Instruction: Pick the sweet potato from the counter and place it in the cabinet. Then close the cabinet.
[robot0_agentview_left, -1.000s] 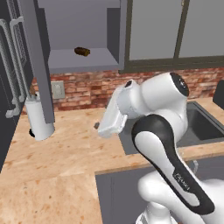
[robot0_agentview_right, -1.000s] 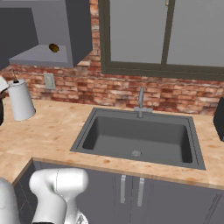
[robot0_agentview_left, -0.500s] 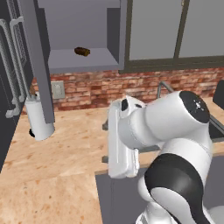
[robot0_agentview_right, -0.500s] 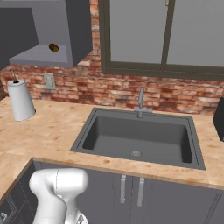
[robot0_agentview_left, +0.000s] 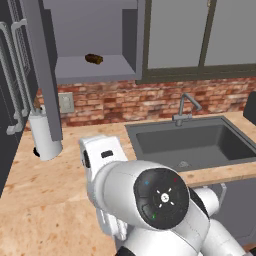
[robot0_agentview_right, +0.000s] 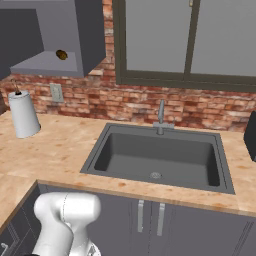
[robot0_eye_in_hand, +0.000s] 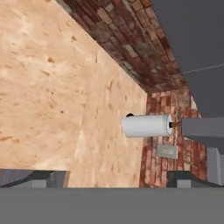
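One sweet potato (robot0_agentview_left: 93, 59) lies on the shelf of the open cabinet (robot0_agentview_left: 95, 70), above the counter (robot0_agentview_left: 40, 190) and up and to the right of the paper towel roll (robot0_agentview_left: 44, 136). We see the cabinet door (robot0_agentview_left: 42, 65) swung out edge-on, just above that roll. Red brick wall (robot0_agentview_right: 125, 102) runs behind the counter, with an outlet (robot0_agentview_right: 55, 92) right of the roll. Further right, the dark sink (robot0_agentview_right: 157, 157) sits in the counter with its faucet (robot0_agentview_right: 161, 116) at the back. Our fingertips (robot0_eye_in_hand: 33, 178) barely show at the hand view's bottom edge, well apart, with nothing held.
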